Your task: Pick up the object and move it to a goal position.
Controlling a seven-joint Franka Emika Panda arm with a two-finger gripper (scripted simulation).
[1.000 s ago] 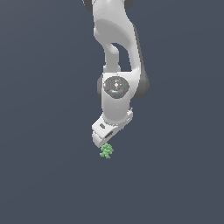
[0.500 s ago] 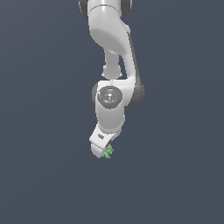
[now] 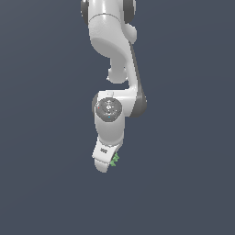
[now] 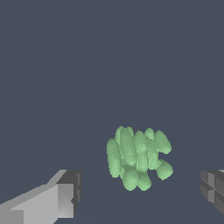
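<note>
We are finding no readable text, label, brand, number or sign in either view.
</note>
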